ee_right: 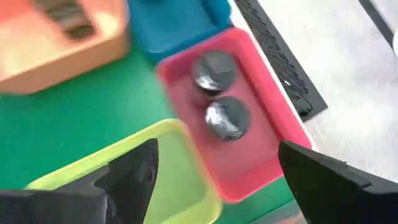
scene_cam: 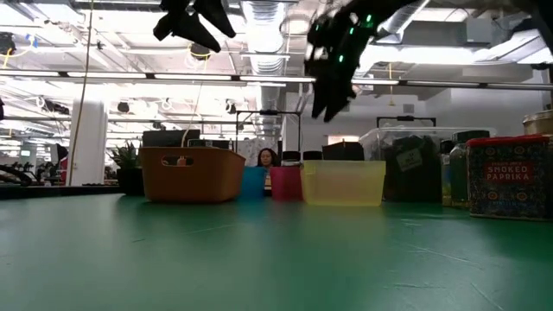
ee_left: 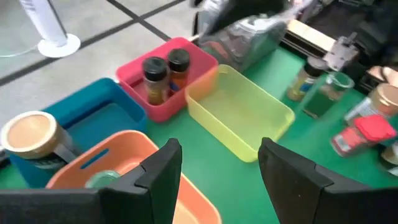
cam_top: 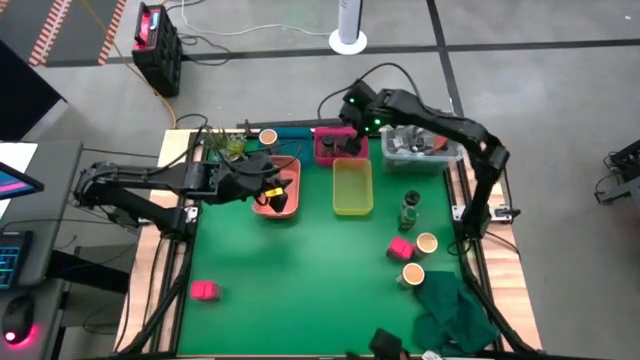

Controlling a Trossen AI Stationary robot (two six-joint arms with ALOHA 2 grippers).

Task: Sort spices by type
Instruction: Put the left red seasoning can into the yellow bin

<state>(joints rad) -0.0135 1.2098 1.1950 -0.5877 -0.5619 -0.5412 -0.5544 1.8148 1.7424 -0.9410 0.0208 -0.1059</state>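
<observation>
My left gripper (ee_left: pixel 217 167) is open and hangs over the orange tray (cam_top: pixel 276 191), where a green-topped jar (ee_left: pixel 102 180) lies. My right gripper (ee_right: pixel 217 174) is open too and hovers over the pink tray (cam_top: pixel 335 147), empty. Two black-capped bottles (ee_right: pixel 214 70) (ee_right: pixel 228 117) stand in that tray. A tan-topped jar (cam_top: pixel 268 136) stands at the blue tray (ee_left: pixel 106 115). On the mat's right side stand a green-topped jar (cam_top: pixel 410 207), a magenta box (cam_top: pixel 401 248) and two tan-topped jars (cam_top: pixel 427 242) (cam_top: pixel 413 274). Another magenta box (cam_top: pixel 204 290) lies near the left front.
A yellow tray (cam_top: pixel 352 187) sits in front of the pink tray. A clear box of grey clutter (cam_top: pixel 415 148) stands at the far right. A crumpled green cloth (cam_top: pixel 455 312) lies at the near right corner. Green mat (cam_top: pixel 290 270) lies bare in the middle.
</observation>
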